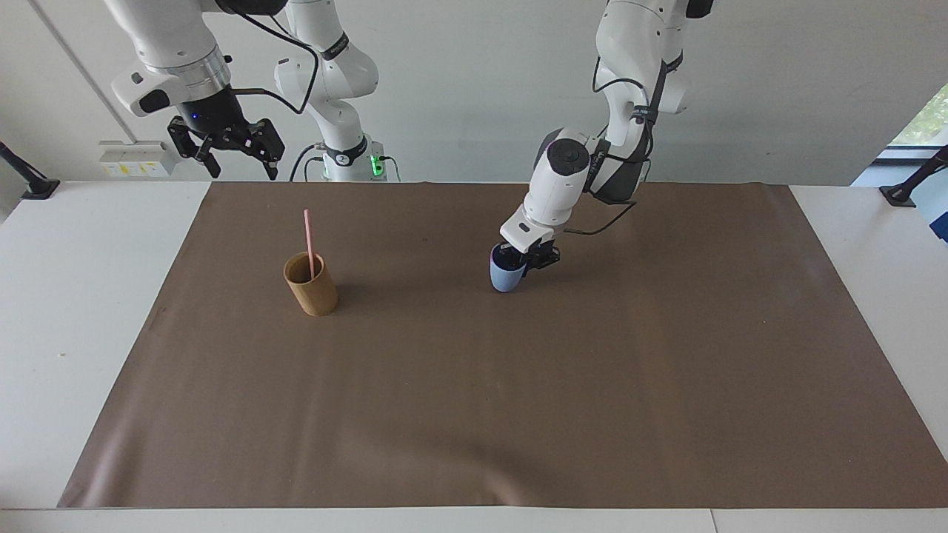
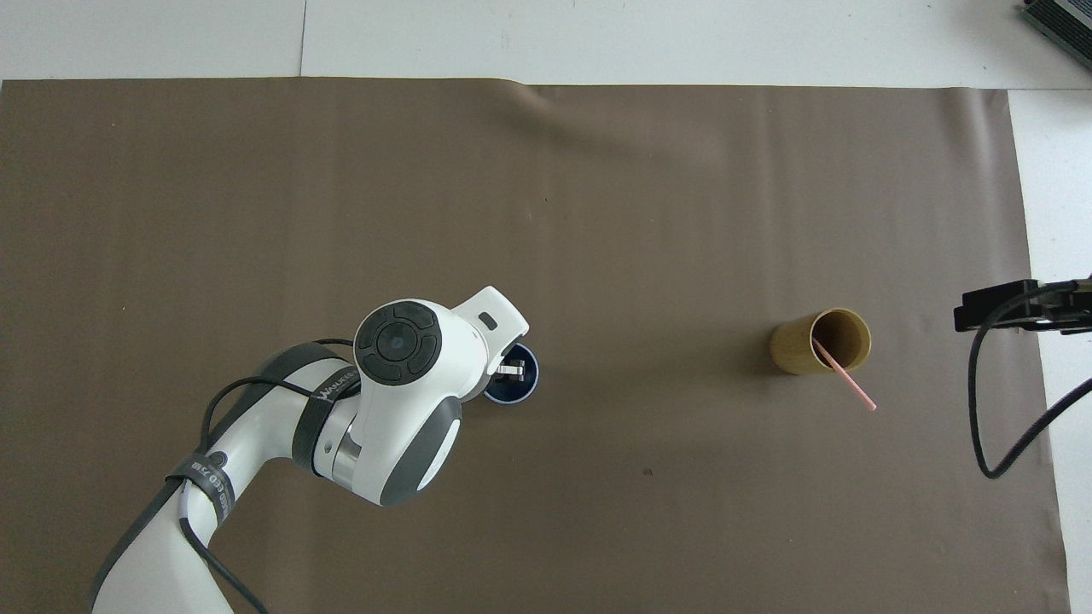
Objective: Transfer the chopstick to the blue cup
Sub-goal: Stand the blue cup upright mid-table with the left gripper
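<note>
One chopstick (image 1: pixel 307 243) in one tan cup (image 1: pixel 311 283), one blue cup (image 1: pixel 507 275)

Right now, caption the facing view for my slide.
Left gripper grips the blue cup; chopstick stands in tan cup.

chopstick (image 1: pixel 306 240) in tan cup (image 1: pixel 311 284), blue cup (image 1: pixel 506 277) mid-mat (image 1: pixel 474 414)

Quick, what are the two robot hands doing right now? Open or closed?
Left gripper: closed on the rim of the blue cup, over the brown mat.
Right gripper: open, holding nothing, waiting up in the air.
</note>
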`<action>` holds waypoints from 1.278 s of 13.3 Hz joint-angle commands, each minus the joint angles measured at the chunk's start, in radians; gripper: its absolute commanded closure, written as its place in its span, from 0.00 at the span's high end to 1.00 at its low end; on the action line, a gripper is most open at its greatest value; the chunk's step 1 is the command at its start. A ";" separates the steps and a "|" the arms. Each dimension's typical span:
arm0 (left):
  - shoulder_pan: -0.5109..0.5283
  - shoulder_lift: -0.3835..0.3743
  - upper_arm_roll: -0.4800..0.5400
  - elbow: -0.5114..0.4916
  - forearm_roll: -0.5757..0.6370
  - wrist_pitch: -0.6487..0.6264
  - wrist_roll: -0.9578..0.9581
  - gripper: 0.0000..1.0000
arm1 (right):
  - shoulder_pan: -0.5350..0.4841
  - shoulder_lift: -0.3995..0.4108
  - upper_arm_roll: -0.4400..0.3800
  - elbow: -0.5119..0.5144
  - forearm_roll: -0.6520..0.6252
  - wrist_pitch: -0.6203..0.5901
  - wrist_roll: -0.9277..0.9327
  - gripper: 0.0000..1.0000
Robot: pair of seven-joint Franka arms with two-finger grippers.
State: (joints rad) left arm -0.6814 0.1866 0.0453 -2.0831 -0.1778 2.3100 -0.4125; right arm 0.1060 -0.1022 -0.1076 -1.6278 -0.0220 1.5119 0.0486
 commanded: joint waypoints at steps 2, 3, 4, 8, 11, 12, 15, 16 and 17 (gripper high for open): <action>-0.010 -0.012 0.010 -0.012 -0.011 0.016 0.001 0.60 | -0.009 -0.002 0.003 0.002 0.002 -0.016 -0.023 1.00; -0.009 -0.015 0.011 -0.008 -0.011 0.013 0.014 1.00 | -0.011 -0.001 0.005 0.003 0.002 -0.016 -0.023 1.00; -0.007 -0.024 0.013 -0.006 -0.009 0.009 0.017 1.00 | -0.002 -0.001 0.011 0.005 -0.002 -0.018 -0.023 1.00; 0.005 -0.079 0.018 0.040 -0.002 -0.087 0.015 1.00 | -0.011 -0.005 0.012 -0.012 0.001 0.008 -0.015 1.00; 0.078 -0.188 0.018 0.035 0.006 -0.171 0.053 1.00 | -0.011 -0.005 0.012 -0.027 0.001 0.008 -0.013 1.00; 0.126 -0.220 0.018 0.032 0.023 -0.196 0.107 1.00 | -0.005 -0.007 0.012 -0.044 0.001 0.011 -0.013 1.00; 0.279 -0.275 0.018 0.037 0.052 -0.322 0.283 1.00 | 0.001 -0.014 0.012 -0.165 0.001 0.103 -0.009 1.00; 0.345 -0.280 0.018 0.050 0.063 -0.348 0.372 1.00 | 0.004 -0.019 0.014 -0.199 0.001 0.129 -0.007 1.00; 0.408 -0.276 0.018 0.089 0.063 -0.374 0.450 1.00 | 0.017 -0.019 0.014 -0.229 0.001 0.143 -0.001 1.00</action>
State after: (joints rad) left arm -0.3697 -0.0797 0.0754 -2.0282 -0.1332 1.9901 -0.0810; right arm 0.1131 -0.0952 -0.0987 -1.7712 -0.0219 1.6025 0.0486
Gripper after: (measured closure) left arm 0.000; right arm 0.000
